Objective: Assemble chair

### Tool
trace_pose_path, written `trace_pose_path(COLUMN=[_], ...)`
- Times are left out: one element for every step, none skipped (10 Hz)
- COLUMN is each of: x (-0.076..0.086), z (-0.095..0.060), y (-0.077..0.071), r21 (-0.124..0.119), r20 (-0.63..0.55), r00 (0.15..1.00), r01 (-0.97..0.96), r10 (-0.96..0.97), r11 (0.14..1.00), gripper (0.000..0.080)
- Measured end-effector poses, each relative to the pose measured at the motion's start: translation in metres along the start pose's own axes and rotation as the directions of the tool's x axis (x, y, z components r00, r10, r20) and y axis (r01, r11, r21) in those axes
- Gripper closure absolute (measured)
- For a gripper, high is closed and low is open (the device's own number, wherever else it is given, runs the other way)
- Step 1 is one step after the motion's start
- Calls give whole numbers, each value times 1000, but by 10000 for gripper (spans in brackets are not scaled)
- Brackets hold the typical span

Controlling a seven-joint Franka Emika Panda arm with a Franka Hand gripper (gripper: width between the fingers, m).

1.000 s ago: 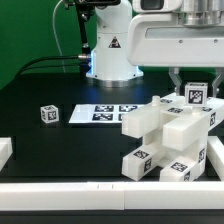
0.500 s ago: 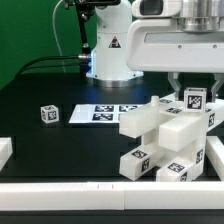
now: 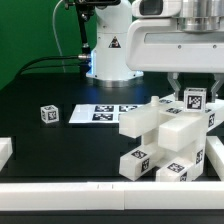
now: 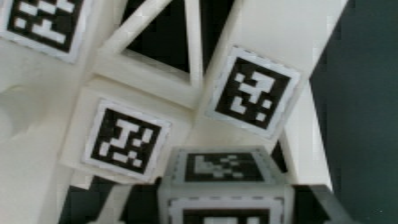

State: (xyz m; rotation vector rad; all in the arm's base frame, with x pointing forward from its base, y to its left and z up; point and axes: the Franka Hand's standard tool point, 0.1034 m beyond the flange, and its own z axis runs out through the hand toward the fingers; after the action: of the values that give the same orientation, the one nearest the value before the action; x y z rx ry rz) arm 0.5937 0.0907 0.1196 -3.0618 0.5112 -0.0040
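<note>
Now the chair sits half-built on the table, near edge, exterior view's right. The gripper jaws pinch a tagged block atop it. Likely seating this block; next needs turning to screw it on.

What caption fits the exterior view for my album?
Robot's two-finger gripper poised at the top of the part-built white plastic chair; a small tagged white cube sits apart.

My gripper: fingertips clasping a tagged block atop stacked white tagged plastic chair parts near bench's front edge; wrist housing cut off above. Wrist view: white X-braced panel cropped, tags blurred.
</note>
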Motion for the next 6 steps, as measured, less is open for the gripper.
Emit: trace_pose_path(x=[0,0,0,0,1,3], z=[0,0,0,0,0,0], y=[0,0,0,0,1,2], r21=[0,0,0,1,10,39], r20=[0,0,0,0,-5,-26], r00=[1000,1000,1000,999,987,938], r01=[0,-7,-27,-54,-162,-345], r10=[0,7,27,54,162,346], r11=[1000,1000,1000,999,987,938], gripper=[517,517,517,517,517,517])
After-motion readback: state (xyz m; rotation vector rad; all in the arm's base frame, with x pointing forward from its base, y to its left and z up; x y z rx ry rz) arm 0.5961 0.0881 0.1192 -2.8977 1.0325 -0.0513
